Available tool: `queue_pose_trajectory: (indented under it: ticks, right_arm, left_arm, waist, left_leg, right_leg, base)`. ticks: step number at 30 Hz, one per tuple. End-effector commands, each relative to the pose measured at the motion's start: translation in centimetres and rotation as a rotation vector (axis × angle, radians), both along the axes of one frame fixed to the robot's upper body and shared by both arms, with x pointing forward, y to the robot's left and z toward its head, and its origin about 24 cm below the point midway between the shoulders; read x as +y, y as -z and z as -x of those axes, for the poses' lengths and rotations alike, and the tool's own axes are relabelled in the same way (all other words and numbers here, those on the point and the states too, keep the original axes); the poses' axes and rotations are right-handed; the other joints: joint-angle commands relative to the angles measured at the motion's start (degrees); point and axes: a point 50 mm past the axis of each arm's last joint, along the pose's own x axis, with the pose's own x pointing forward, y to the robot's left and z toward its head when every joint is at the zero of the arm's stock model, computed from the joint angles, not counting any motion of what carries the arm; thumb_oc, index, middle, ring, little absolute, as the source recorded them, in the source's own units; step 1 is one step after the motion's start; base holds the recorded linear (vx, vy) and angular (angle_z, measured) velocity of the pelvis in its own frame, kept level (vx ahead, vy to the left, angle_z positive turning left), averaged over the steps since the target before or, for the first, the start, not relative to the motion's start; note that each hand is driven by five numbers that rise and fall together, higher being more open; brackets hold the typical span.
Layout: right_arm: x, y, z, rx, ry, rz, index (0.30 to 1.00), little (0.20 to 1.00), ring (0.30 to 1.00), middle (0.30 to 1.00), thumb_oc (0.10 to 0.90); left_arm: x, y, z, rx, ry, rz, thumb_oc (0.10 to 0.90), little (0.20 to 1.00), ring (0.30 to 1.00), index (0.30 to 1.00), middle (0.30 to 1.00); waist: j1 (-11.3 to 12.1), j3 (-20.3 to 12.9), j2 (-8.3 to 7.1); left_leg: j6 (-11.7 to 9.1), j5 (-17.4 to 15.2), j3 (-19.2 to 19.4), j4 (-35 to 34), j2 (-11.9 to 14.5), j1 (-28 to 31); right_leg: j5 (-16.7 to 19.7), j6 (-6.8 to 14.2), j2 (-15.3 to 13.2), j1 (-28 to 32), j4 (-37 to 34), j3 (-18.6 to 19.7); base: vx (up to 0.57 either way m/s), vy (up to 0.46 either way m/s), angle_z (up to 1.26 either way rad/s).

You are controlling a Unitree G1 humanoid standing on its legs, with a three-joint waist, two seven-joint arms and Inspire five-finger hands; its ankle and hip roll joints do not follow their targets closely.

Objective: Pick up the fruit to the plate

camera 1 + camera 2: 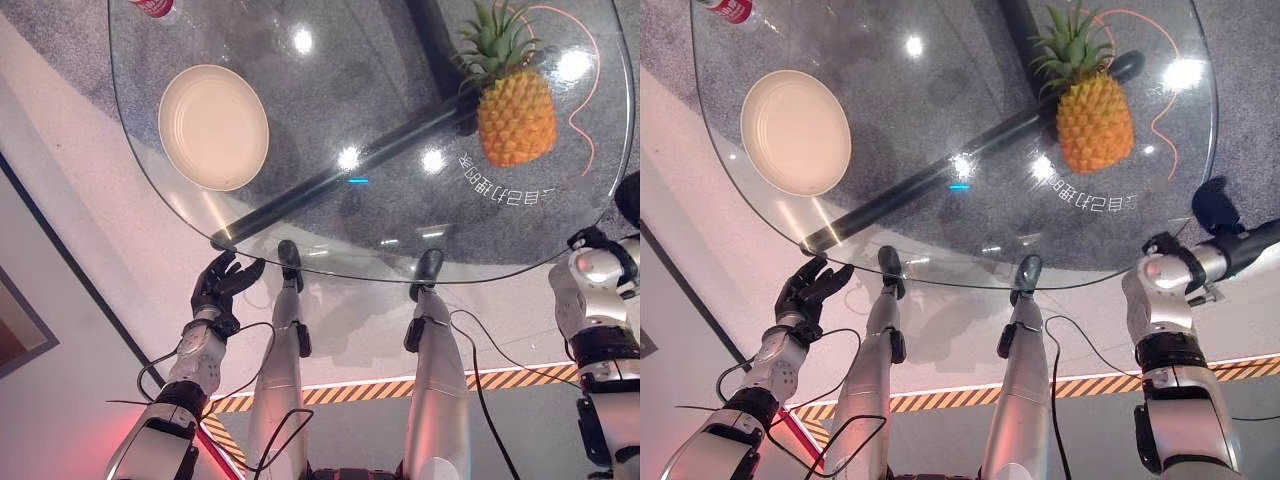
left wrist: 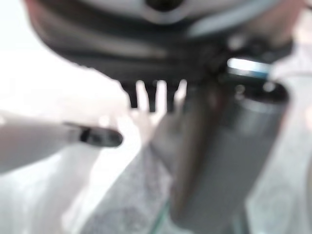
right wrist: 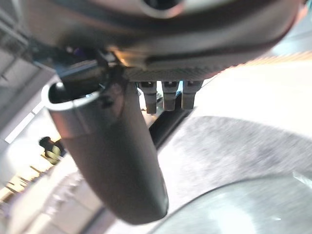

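**Pineapple and plate sit well apart on the glass**

You see a red-labelled bottle [image 1: 152, 6] at the far edge of the glass table [image 1: 400, 255], past the cream plate [image 1: 213, 127]. The pineapple [image 1: 515, 112] stands on the right side, leaves pointing away from you. Your left hand [image 1: 222, 288] hangs relaxed and empty below the rim. Your right hand [image 1: 1215, 207] is a dark shape; you cannot tell its fingers.

A red-labelled bottle [image 1: 153, 6] was cut off by the top edge. The right hand [image 1: 1214, 209] sat partly beyond the table's rim, fingers unclear.
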Motion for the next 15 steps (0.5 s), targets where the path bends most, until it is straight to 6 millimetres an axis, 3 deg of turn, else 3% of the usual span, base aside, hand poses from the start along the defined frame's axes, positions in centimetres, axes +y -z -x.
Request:
queue_pose_trajectory:
  ticks: [1, 7, 15]
  right_arm:
    - [-1.1, -5.7, 3.2, -0.232, 0.184, 0.235, 0.900, 0.900, 0.900, 0.900, 0.800]
    - [4.5, -8.7, 4.4, -0.372, 0.028, 0.546, 0.900, 0.900, 0.900, 0.900, 0.800]
    - [8.6, -8.7, 4.1, -0.293, -0.234, 0.727, 0.900, 0.900, 0.900, 0.900, 0.800]
  left_arm:
    - [5.3, 1.4, 2.4, 0.156, -0.242, -0.092, 0.800, 0.900, 0.900, 0.900, 0.900]
    - [4.3, 2.5, 3.2, 0.159, -0.238, -0.053, 0.800, 0.900, 0.900, 0.900, 0.900]
    - [3.6, 3.1, 3.7, 0.159, -0.230, -0.041, 0.800, 0.900, 0.900, 0.900, 0.900]
  waist:
    - [-0.58, -0.09, -1.75]
    - [-1.38, -0.09, -0.86]
    - [-1.45, -0.09, -0.36]
  left_leg:
    - [-1.65, -6.19, -3.93, 5.59, 1.19, -0.07]
    - [-1.33, -5.53, -3.23, 4.70, 0.84, 0.37]
    - [-1.24, -5.06, -2.51, 4.68, 0.65, 0.21]
  right_leg:
    - [8.89, 1.71, -0.73, -0.09, -4.21, -3.33]
    - [8.56, 1.76, -0.71, -0.25, -4.41, -2.58]
    - [8.42, 1.70, -0.98, -0.44, -4.45, -2.39]
  base:
    - [0.00, 0.058, -0.03]
    - [0.00, 0.071, -0.01]
    - [0.00, 0.005, 0.00]
